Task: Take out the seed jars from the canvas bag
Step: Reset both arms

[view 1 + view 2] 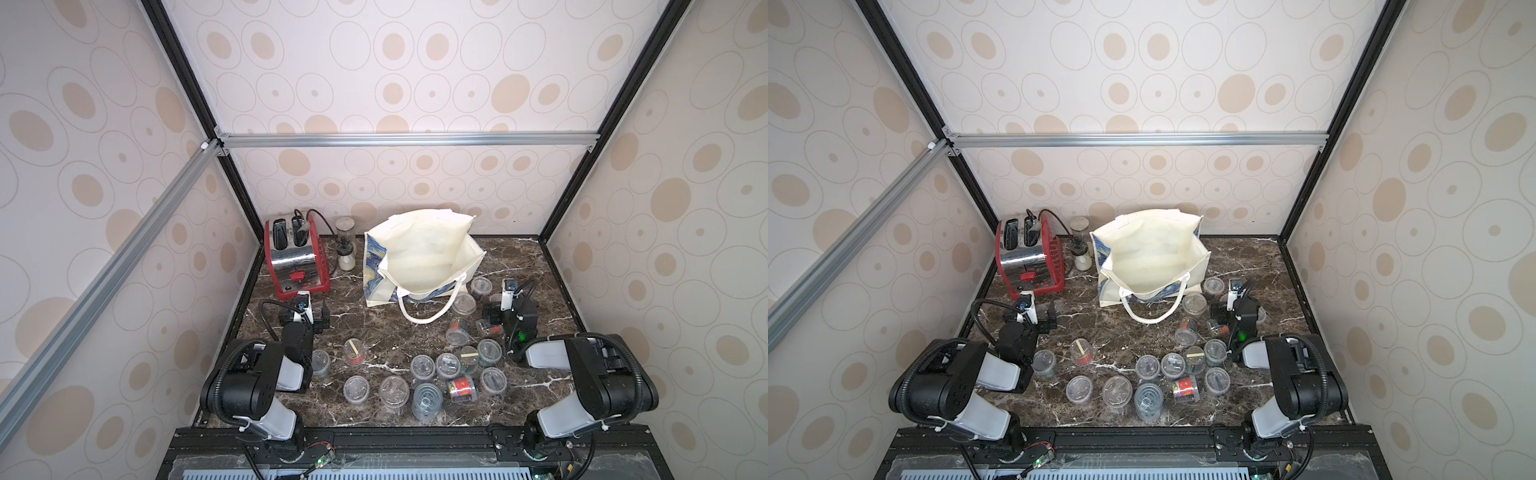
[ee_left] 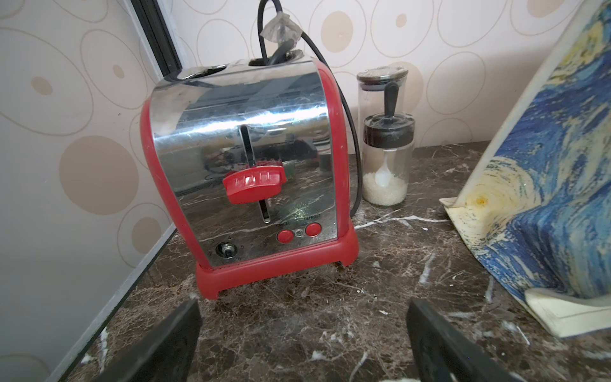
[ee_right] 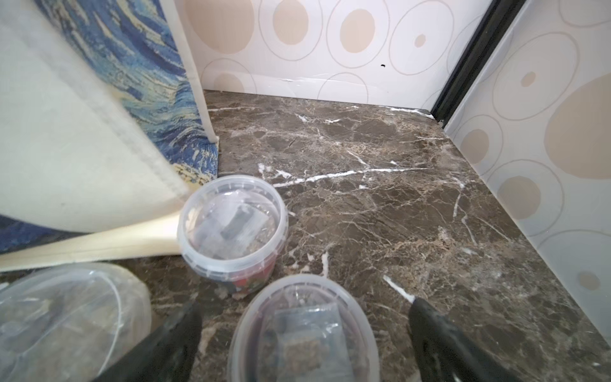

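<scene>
1. Many seed jars [image 1: 447, 365] are out on the bench [image 1: 374, 307], clustered in front of the canvas bag [image 1: 419, 249] and over toward my right arm. Most are upright and a few lie on their sides. The bag stands open at the back, with one loop handle [image 1: 424, 318] drooping onto the bench.
2. My left gripper [image 2: 302, 311] is spread wide and holds nothing. It sits low over bare bench, facing the red-and-chrome toaster [image 2: 248, 165].
3. My right gripper [image 3: 305, 306] is also spread wide. The near jar [image 3: 304, 337] stands between its fingers [image 3: 172, 344] with a gap on each side, so it is not gripped.
4. The toaster sits in the far left corner with a black cord [image 2: 281, 49] tucked into one slot. A tall glass jar [image 2: 380, 86] and a black-capped bottle [image 2: 386, 158] stand between the toaster and the bag.
5. Ahead of the right gripper, a second jar [image 3: 231, 221] sits against the bag's strap, just beside its corner.
6. A third jar [image 3: 66, 314] is blurred and cut off in the right wrist view.
7. In both top views the wrist camera [image 1: 508, 291] covers most of the right gripper, and my left arm [image 1: 257, 374] overlaps one jar.
8. The bag's interior shows only pale lining, and I cannot tell whether anything lies at the bottom.
</scene>
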